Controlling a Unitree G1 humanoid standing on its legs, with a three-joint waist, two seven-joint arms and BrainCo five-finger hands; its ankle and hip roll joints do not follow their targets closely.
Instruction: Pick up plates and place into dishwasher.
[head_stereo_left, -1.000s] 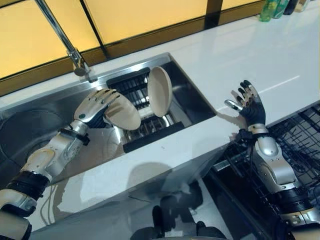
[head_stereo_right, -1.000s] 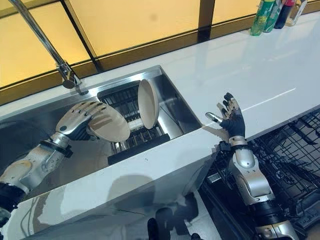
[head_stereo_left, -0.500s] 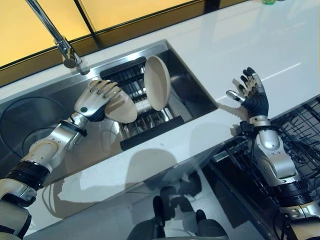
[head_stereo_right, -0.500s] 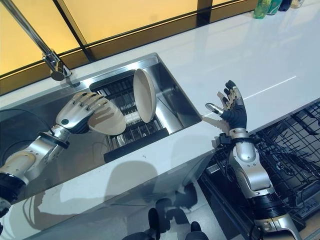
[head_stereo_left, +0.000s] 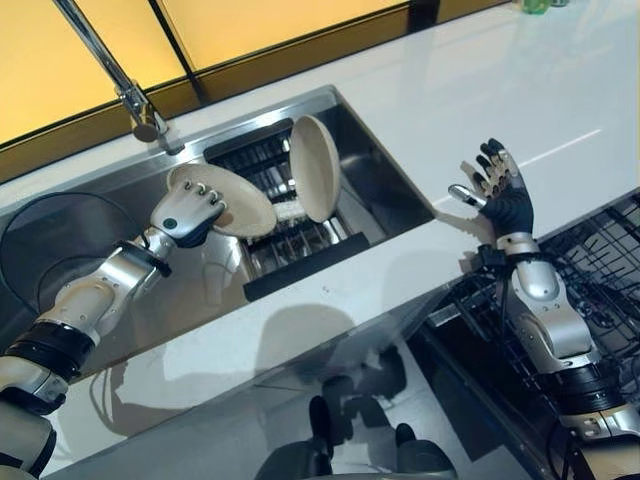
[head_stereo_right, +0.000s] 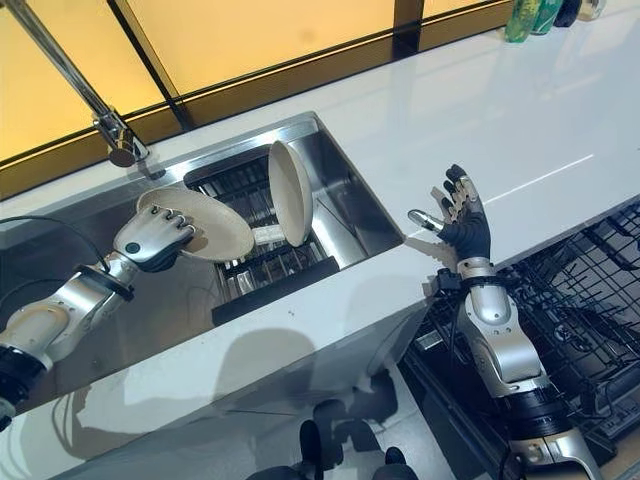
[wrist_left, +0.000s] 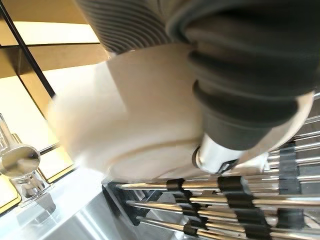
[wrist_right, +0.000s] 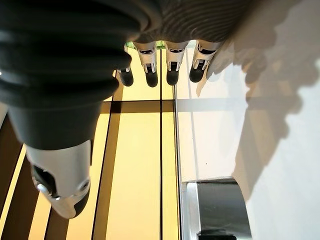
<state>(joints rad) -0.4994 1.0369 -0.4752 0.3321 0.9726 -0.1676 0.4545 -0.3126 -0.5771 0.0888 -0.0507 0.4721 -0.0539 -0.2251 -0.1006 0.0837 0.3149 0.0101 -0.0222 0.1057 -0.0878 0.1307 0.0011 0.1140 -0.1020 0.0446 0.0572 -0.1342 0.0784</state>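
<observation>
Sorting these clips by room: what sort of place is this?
Most likely a kitchen: a steel sink with a tap, plates on a drying rack, and a dishwasher rack beneath the counter.

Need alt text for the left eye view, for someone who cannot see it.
The left hand grips a cream plate over the sink's dish rack, where a second plate stands on edge. The open right hand hovers above the white counter.

Left hand (head_stereo_left: 183, 212) grips cream plate (head_stereo_left: 228, 198) over sink (head_stereo_left: 70, 235); second plate (head_stereo_left: 314, 167) upright at 12 o'clock; right hand (head_stereo_left: 502, 197) spread.
</observation>
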